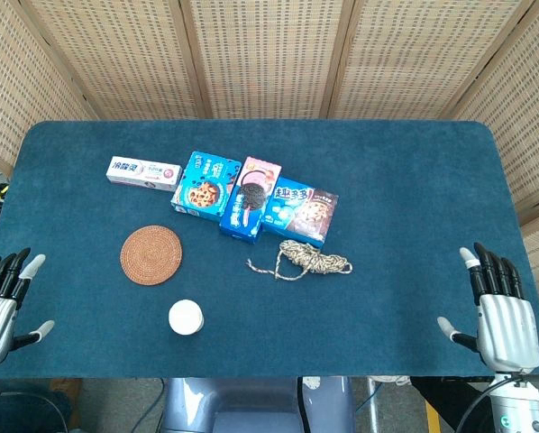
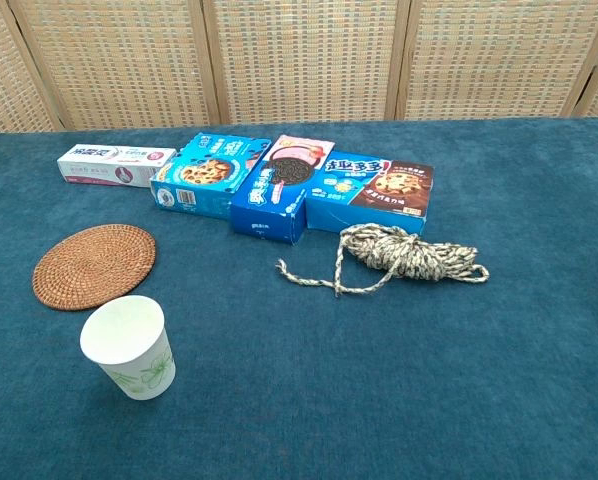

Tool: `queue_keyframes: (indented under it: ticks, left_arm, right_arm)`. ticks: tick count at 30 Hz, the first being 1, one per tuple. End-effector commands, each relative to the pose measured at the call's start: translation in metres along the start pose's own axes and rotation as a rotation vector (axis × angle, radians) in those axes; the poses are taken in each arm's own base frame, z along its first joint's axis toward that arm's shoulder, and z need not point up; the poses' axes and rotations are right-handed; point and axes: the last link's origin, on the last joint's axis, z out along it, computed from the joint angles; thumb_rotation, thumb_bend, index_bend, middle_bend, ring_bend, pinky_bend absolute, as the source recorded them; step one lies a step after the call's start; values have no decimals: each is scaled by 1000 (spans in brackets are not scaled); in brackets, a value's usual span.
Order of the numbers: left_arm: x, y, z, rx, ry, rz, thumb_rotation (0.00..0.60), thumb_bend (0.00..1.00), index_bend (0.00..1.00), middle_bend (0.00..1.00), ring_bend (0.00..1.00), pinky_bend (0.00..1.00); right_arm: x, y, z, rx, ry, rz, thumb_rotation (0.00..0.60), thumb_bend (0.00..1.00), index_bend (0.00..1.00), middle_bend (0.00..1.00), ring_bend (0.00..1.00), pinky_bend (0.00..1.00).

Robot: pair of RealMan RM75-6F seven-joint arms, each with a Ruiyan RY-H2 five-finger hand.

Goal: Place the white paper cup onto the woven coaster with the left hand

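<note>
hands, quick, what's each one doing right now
Left hand: open, holding nothing, at the table's near left edge.
Right hand: open, holding nothing, at the near right edge.

In the head view the left hand [image 1: 4,302] is cut off by the picture's left edge, so only its fingers and part of the palm show. The right hand [image 1: 499,311] shows whole, its arm running out at the bottom edge. The chest view shows neither hand. Small print on the toothpaste box [image 1: 143,171] is too small to read.
</note>
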Motion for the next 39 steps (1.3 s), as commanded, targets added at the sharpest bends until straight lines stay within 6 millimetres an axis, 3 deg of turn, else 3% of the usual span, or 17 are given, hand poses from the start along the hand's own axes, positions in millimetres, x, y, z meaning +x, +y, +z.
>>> queue_keyframes:
  ticks: [1, 10, 18, 22, 28, 34, 39]
  left_arm:
    - [1, 1, -1, -7, -15, -1, 600, 0, 0, 0, 0, 0]
    - [-2, 12, -3, -82, -42, 2, 600, 0, 0, 0, 0, 0]
    - [-4, 58, 35, -438, -51, 188, 600, 0, 0, 0, 0, 73]
    - [-18, 77, 54, -599, -69, 261, 600, 0, 0, 0, 0, 87]
    - [-43, 97, 65, -731, -121, 298, 600, 0, 0, 0, 0, 90]
    - [-72, 112, 74, -779, -164, 306, 600, 0, 0, 0, 0, 90]
    - [-84, 122, 77, -802, -180, 301, 600, 0, 0, 0, 0, 90]
  right_arm:
    - [0, 0, -1, 2, 0, -4, 600, 0, 40, 0, 0, 0]
    - [6, 1, -3, -10, 29, 10, 600, 0, 38, 0, 0, 0]
    - [4, 2, -2, -22, 5, 6, 600, 0, 44, 0, 0, 0]
    - [2, 1, -1, -26, -9, -6, 600, 0, 44, 0, 0, 0]
    - [-1, 1, 1, -36, -19, -13, 600, 0, 46, 0, 0, 0]
    - [-3, 2, 2, -45, -25, -17, 600, 0, 46, 0, 0, 0]
    - [-4, 2, 3, -43, -25, -14, 600, 0, 39, 0, 0, 0]
